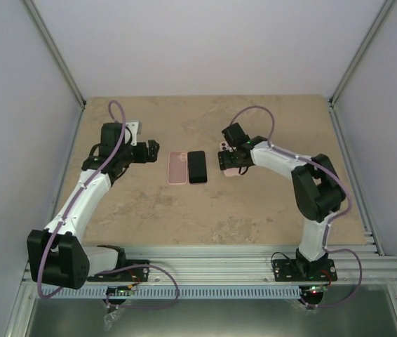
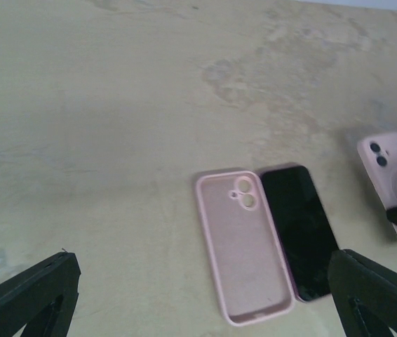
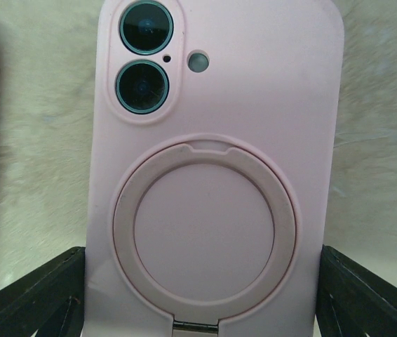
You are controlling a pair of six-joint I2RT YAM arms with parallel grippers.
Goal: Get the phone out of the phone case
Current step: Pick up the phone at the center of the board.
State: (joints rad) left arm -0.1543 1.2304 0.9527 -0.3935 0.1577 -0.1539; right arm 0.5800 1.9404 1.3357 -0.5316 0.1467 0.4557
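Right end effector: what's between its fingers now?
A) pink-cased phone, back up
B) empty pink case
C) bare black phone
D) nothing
A: the right wrist view shows the cased phone, lenses and ring facing up, between the right end effector fingers; the empty case and black phone lie side by side further left.

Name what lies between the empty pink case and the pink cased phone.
A black phone lies there, right beside the empty case, apart from the cased phone; the top and left wrist views show it.
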